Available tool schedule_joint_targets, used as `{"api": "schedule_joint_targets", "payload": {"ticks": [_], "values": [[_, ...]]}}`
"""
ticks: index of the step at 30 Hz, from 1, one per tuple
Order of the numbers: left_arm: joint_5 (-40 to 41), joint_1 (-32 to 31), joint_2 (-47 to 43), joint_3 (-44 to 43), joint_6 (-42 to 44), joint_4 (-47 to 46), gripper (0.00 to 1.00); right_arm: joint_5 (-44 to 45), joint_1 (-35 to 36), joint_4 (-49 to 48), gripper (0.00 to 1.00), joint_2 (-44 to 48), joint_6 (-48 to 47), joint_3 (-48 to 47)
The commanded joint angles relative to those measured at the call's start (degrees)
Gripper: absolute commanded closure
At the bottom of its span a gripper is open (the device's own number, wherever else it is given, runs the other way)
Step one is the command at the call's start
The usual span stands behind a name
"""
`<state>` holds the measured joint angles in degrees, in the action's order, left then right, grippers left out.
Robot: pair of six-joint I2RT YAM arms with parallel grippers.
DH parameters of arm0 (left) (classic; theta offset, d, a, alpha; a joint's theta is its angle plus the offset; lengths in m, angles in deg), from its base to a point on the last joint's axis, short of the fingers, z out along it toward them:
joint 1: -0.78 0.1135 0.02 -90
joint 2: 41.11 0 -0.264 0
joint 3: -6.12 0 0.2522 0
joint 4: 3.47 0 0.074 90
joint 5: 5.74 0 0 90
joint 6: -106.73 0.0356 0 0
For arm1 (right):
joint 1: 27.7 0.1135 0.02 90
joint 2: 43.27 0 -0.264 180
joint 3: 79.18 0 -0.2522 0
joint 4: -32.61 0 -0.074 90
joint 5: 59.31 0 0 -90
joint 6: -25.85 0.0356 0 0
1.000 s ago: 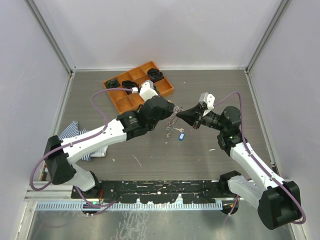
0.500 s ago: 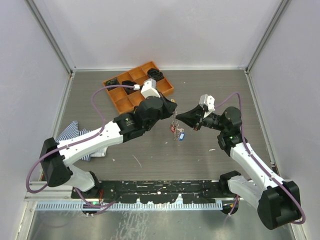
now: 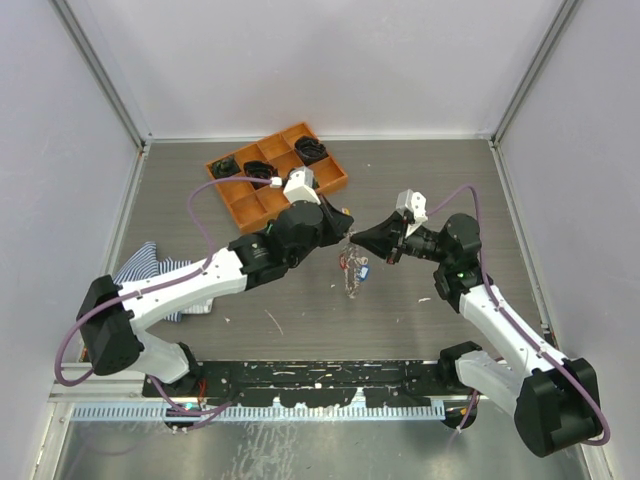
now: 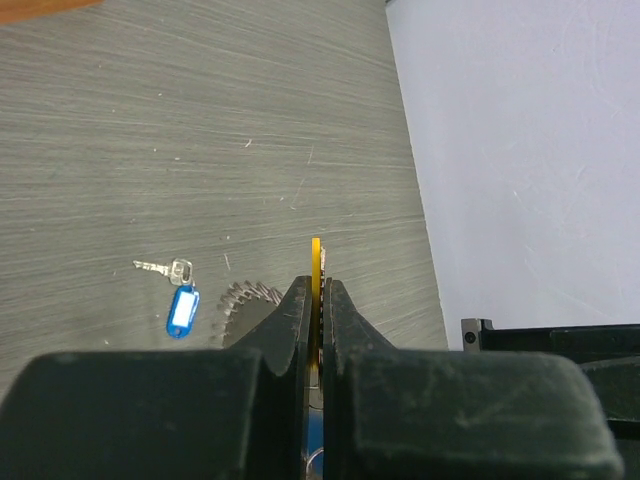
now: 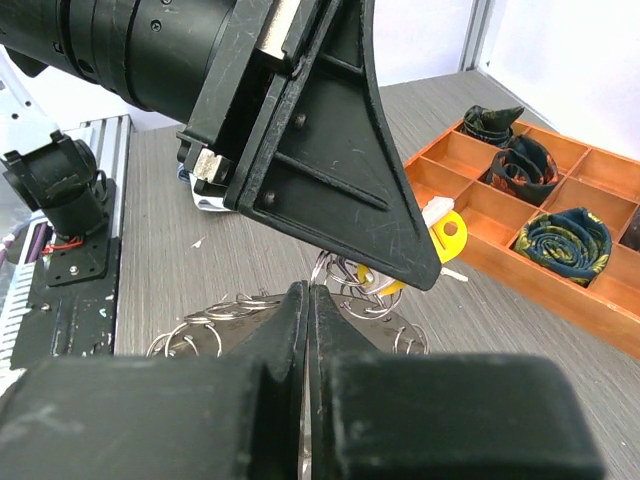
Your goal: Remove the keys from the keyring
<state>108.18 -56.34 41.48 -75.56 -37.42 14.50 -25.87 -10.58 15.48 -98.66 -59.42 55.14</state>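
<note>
My left gripper (image 3: 347,230) (image 4: 316,285) is shut on the yellow tag (image 4: 316,258) (image 5: 450,235) of a key, held above the table. Facing it from the right, my right gripper (image 3: 361,240) (image 5: 309,290) is shut on the wire of the keyring (image 3: 350,272) (image 5: 215,325). The keyring hangs between the two tips, with small silver rings fringing it. Its spiky grey edge (image 4: 245,300) shows beside the left fingers. A loose key with a blue tag (image 4: 181,308) (image 3: 363,268) lies on the table below.
An orange compartment tray (image 3: 280,175) (image 5: 560,190) with black coiled bundles (image 3: 316,148) stands at the back left. A striped cloth (image 3: 150,270) lies at the left edge. White walls close in three sides, and a black rail (image 3: 320,375) runs along the near edge.
The left wrist has turned and come slightly nearer. The keyring's bunch now hangs lower between the two tips. Both grippers have stayed shut.
</note>
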Motion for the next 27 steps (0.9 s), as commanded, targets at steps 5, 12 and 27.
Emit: {"api": "schedule_joint_targets", "payload": {"ticks": [5, 12, 27], "values": [[-0.3, 0.4, -2.6, 1.2, 2.7, -5.3, 1.0, -2.1, 0.1, -5.5, 0.99, 0.4, 2.0, -1.2], [-0.1, 0.6, -3.5, 3.4, 4.7, -9.4, 1.0, -3.6, 0.2, -7.7, 0.99, 0.3, 3.9, -0.8], [-2.6, 0.6, -5.9, 9.3, 10.6, -22.3, 1.0, -6.6, 0.6, -6.7, 0.99, -0.7, 2.3, -0.7]]}}
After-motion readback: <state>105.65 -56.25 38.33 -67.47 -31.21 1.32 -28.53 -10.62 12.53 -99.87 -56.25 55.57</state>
